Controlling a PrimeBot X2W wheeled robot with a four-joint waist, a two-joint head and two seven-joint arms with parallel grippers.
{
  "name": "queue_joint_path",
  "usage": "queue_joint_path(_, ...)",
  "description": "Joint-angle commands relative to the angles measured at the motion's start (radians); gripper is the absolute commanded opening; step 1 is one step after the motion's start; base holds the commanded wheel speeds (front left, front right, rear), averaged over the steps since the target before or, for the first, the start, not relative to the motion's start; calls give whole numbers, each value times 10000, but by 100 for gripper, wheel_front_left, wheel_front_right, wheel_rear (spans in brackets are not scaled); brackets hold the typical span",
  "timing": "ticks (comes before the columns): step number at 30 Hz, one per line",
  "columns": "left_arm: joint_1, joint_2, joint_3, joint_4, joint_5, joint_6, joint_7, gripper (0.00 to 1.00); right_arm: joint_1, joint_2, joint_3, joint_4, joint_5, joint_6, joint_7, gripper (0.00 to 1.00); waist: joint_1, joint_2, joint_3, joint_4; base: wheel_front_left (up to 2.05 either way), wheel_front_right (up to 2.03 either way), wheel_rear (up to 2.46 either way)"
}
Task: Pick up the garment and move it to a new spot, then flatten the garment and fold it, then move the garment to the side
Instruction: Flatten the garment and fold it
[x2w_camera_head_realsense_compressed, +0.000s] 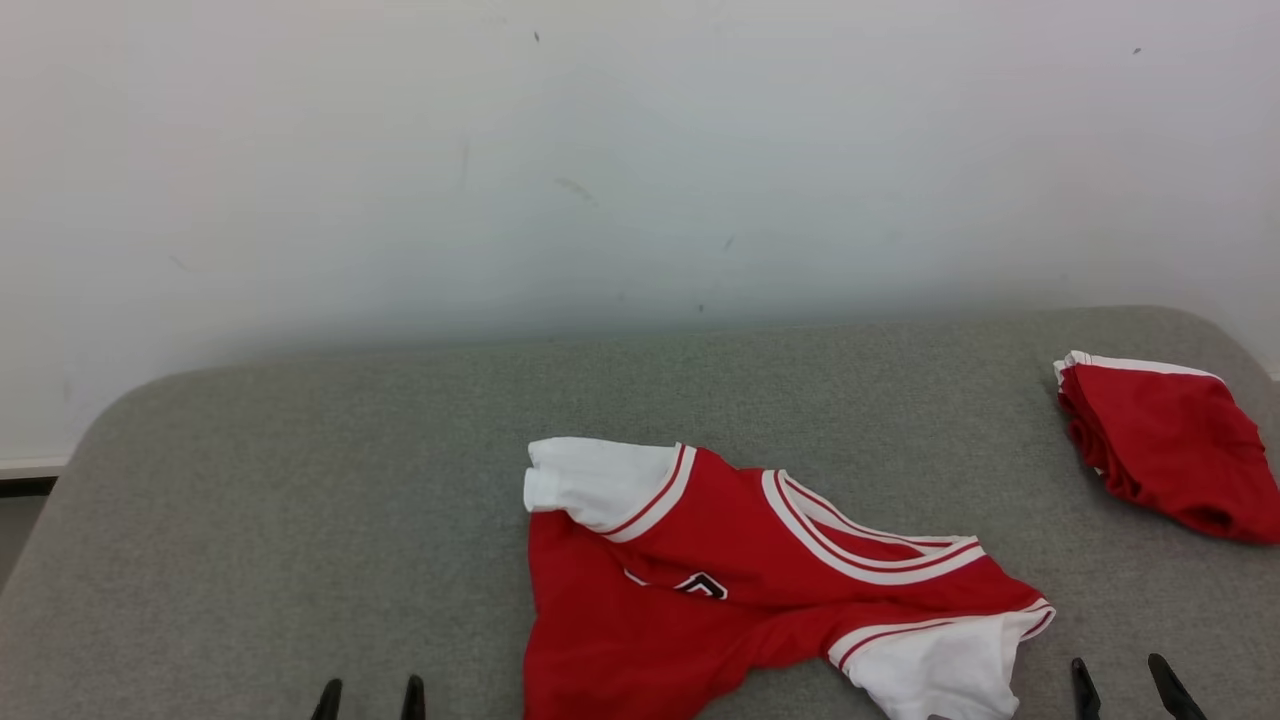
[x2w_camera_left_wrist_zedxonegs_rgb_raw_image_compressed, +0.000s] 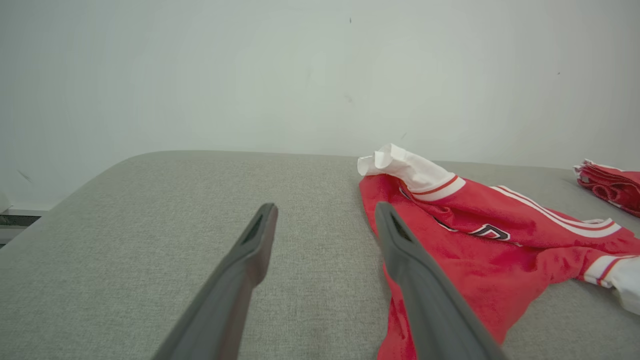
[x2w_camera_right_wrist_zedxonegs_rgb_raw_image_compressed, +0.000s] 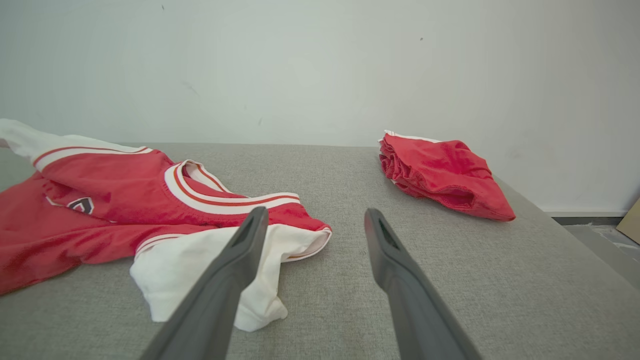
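Garment (x2w_camera_head_realsense_compressed: 700, 545) rumpled between left gripper (x2w_camera_head_realsense_compressed: 371, 690) and right gripper (x2w_camera_head_realsense_compressed: 1118, 668); both wide open, empty, seemingly clear of it

1. The garment (x2w_camera_head_realsense_compressed: 700, 600) is bright red with plain white sleeves. Its collar and sleeve seams have white bands with thin red stripes, and the chest has a dark mark edged in white.
2. At its two o'clock, the folded cloth (x2w_camera_head_realsense_compressed: 1170, 440) is the same red with a white edge.
3. The padded surface (x2w_camera_head_realsense_compressed: 300, 500) is a flecked grey weave.
4. The wall (x2w_camera_head_realsense_compressed: 640, 150) is off-white with a few dark specks.
5. The left gripper (x2w_camera_head_realsense_compressed: 371, 698) and right gripper (x2w_camera_head_realsense_compressed: 1123, 686) are near-black.
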Motion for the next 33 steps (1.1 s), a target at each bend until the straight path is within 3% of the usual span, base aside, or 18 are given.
queue_joint_path(1,123,0,48,48,85,-76,-1,100,-50,-32,30,-71,-22,-28,8,100,0,0,-2,13,0,0,0)
queue_joint_path(11,167,-46,168,246,261,-430,-1,100,-118,-98,138,-215,-23,-29,8,100,0,0,-28,89,0,0,0)
queue_joint_path(16,243,-51,-218,168,119,-578,-1,100,-68,-229,138,-568,57,-29,8,100,0,0,-44,102,0,0,0)
queue_joint_path(24,621,441,-1388,370,638,-1274,429,100,226,-1320,941,-802,380,-29,81,100,0,0,20,143,0,0,0)
queue_joint_path(28,511,789,-1882,187,475,-1468,1192,100,248,-1958,1520,-585,740,-29,875,100,0,0,118,187,0,0,0)
queue_joint_path(33,318,1178,-2471,280,367,-1579,1970,100,47,-2278,2132,-332,1197,-29,1732,100,0,0,294,152,0,0,0)
